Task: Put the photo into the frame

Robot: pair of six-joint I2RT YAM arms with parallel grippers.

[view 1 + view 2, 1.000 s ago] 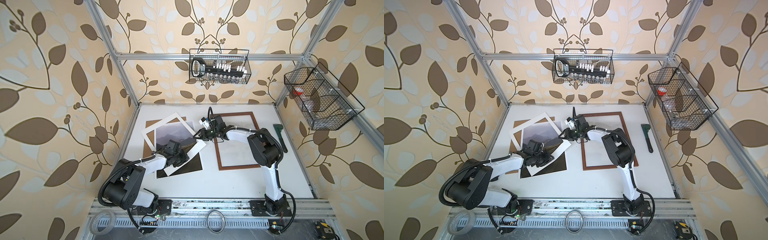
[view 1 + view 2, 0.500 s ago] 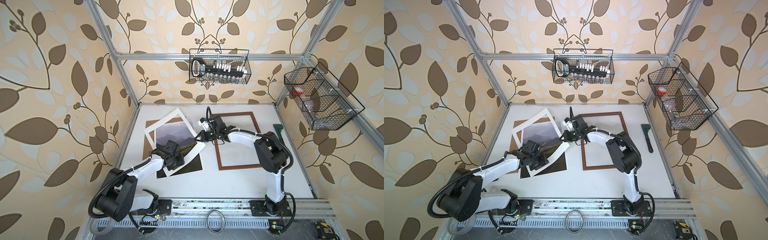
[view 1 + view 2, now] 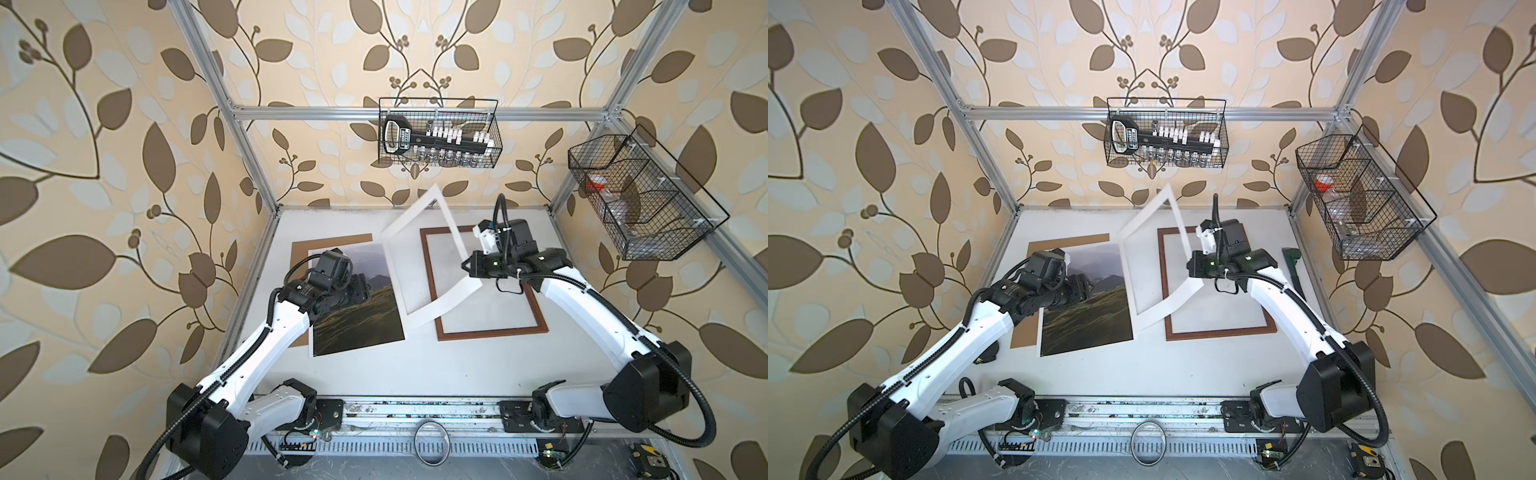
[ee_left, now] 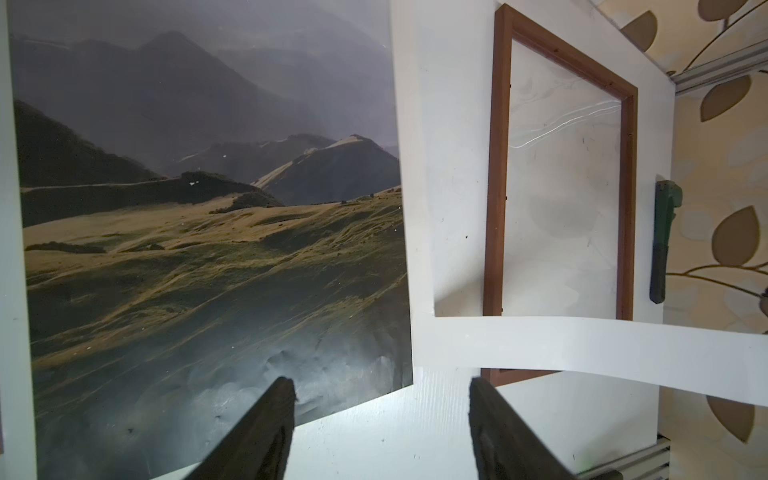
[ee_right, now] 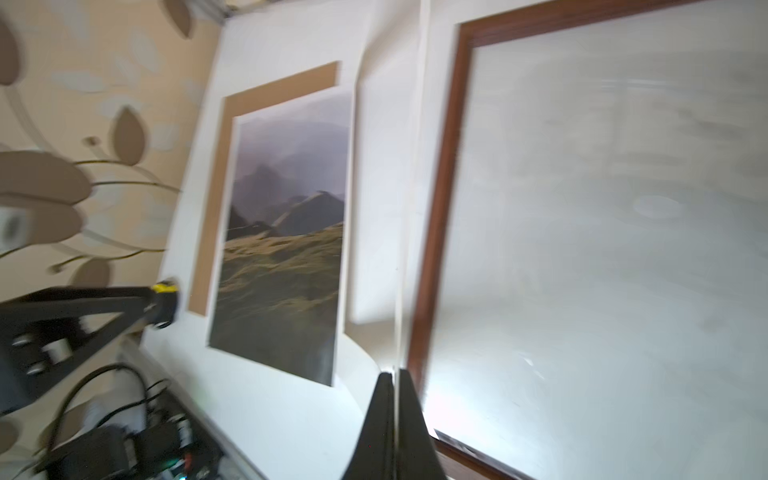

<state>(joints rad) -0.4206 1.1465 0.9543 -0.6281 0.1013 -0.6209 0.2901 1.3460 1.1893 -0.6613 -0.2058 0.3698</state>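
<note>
The right gripper (image 5: 392, 376) is seen pressed together on the thin edge of a white mat (image 3: 444, 305). The mat is held lifted and tilted off the table (image 3: 415, 374), and in both top views it hangs partly over the near left part of the frame (image 3: 490, 332). The left gripper (image 4: 380, 386) is seen spread with nothing between its jaws. One of its fingers (image 4: 278, 399) is placed over the photo's edge, and the other is over bare table beside it. The photo (image 3: 357, 307) is found lying flat, picture side up, on the left of the table, overlapping a brown backing board (image 3: 328, 245) that shows behind it at the far and left sides. The frame is laid flat just beside the photo on the right, apart from it, and nothing is seen inside its border; faint reflections suggest a clear pane, though this cannot be told for certain. The task is judged to be in an early stage. The mat is clear of the print, but the photo has not yet been gripped, carried across or laid inside the frame, so all of that is left. By count, one photo, one frame, one mat and one backing board are seen. One green tool (image 3: 1293, 270) is at the table's right edge, and two wire baskets (image 3: 438, 133) are hung on the walls.
</note>
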